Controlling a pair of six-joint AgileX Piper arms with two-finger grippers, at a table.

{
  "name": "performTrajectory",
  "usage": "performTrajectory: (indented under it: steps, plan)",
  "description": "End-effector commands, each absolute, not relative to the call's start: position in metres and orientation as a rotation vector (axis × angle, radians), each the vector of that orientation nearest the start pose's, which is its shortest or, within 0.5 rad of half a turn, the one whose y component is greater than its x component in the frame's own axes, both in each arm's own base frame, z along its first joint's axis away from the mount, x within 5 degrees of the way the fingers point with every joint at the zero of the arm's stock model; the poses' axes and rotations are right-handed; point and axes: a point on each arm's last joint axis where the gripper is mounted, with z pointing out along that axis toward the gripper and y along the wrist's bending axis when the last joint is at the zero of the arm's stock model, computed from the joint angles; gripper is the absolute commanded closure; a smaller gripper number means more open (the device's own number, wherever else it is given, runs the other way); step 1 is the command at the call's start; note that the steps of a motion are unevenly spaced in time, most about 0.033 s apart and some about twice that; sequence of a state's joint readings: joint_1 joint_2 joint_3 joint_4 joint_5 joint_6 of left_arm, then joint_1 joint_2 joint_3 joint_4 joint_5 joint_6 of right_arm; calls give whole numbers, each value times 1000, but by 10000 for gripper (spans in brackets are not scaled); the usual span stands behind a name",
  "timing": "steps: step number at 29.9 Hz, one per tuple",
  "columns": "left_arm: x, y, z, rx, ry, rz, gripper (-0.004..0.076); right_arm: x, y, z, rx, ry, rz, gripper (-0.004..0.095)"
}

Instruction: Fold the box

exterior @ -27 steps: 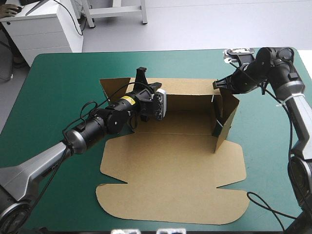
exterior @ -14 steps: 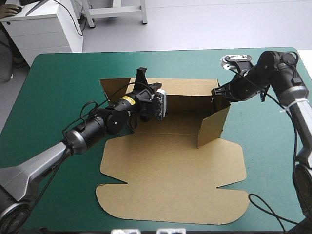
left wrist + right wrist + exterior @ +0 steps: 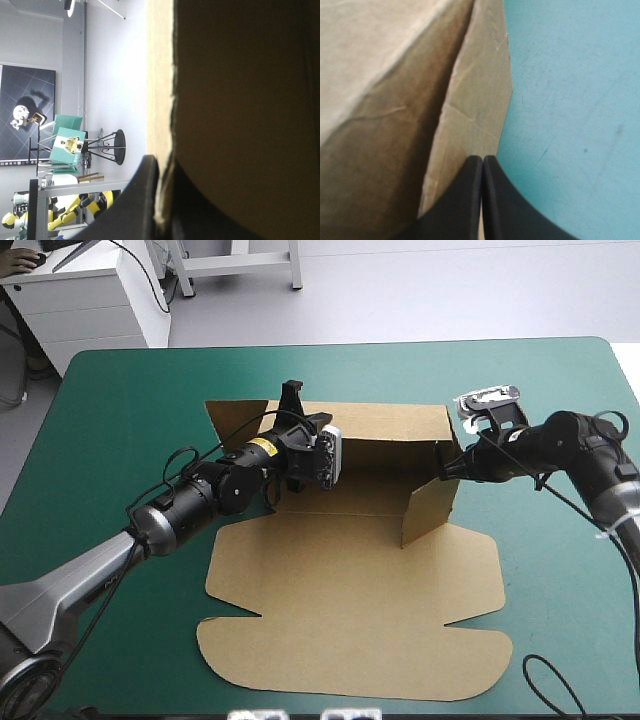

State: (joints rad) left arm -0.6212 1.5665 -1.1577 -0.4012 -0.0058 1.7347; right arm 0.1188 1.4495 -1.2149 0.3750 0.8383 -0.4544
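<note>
At the middle of the teal-green worktop (image 3: 120, 420) lies the box (image 3: 350, 590), its back wall (image 3: 390, 425) raised. The left gripper's (image 3: 161, 175) fingers pinch this wall's edge; the right gripper's (image 3: 482, 167) fingers push against the side flap (image 3: 428, 512). I judge this the wall-raising step; next the flap must turn inward and tuck.

High view: bright light from overhead. Teal-green cover (image 3: 130, 440) is darker at left, paler at right. Box (image 3: 350, 610) has a pale flat sheet, w/ soft shade inside below its raised back & right walls. Dark shadow under left arm (image 3: 190, 505) on the board.

Left wrist view: strong backlight, white & washed out beyond the box. Its wall is close up in deep shade, left gripper (image 3: 161, 167) near silhouette.

Right wrist view: box's upper face lit pale, side below it in shadow, cover bright.
</note>
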Motion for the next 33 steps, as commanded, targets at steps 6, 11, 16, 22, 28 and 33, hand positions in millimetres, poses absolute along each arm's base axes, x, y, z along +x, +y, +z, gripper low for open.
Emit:
performTrajectory:
  steps: [6,11,16,22,28,33]
  plan:
    - [292,-212,336,1614,1043,470,731,272,55,332,-541,2160,233,926]
    - [292,-212,335,1624,1045,463,731,260,56,323,-618,2169,237,840]
    - [292,-212,335,1624,1045,463,731,252,57,322,-671,2167,243,506]
    - [291,-212,335,1626,1046,462,731,247,62,326,-735,2122,298,377]
    - [291,-212,333,1614,1085,420,731,261,73,317,-747,2076,425,256]
    - [290,-212,332,1618,1103,396,731,276,83,304,-739,2062,404,240]
